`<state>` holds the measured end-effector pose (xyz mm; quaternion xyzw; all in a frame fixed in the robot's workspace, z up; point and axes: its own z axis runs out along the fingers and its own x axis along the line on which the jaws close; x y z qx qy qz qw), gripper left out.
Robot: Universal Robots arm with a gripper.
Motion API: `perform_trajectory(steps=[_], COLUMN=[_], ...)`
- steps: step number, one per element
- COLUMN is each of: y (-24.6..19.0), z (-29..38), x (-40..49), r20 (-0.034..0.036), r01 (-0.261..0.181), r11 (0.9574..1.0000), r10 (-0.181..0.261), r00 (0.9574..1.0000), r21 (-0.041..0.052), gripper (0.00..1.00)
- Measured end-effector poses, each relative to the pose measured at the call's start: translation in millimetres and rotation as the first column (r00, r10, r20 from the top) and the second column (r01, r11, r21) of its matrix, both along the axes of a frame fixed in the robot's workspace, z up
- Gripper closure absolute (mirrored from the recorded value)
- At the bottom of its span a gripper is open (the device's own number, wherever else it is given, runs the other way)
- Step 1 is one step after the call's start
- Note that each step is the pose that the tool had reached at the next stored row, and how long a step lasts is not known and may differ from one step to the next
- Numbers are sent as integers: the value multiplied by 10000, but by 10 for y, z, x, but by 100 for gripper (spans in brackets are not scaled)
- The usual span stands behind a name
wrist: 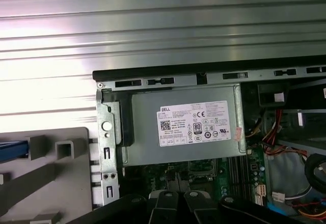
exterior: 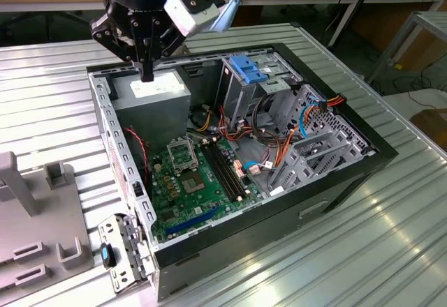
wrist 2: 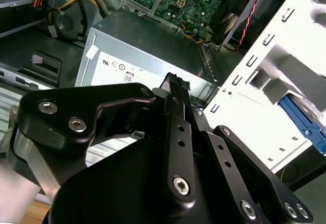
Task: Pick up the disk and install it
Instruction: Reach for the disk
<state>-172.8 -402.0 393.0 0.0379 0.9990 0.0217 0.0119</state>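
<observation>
Holds claw (exterior: 147, 75) pinched together, gripping nothing, above power supply (exterior: 157, 98), upper left of exterior view. Leaves disk (wrist: 10, 151), seen in first wrist view, on grey fixture (exterior: 28, 237) at exterior view's lower left, beside case (exterior: 335, 188).

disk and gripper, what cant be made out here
First wrist view: disk shows as a blue strip on the grey fixture, rest cut off by the picture edge.
Second wrist view: the gripper body hides the near part of the power supply.
Exterior view: the fixture runs off the view's left.
</observation>
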Motion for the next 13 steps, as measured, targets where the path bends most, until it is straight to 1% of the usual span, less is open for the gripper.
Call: perform_trajectory(steps=[13], y=[-13], z=[-2], x=[-145], r20=[-10], r01=[0], r11=[10000], r10=[0], r00=[10000], r21=[0], gripper=[89])
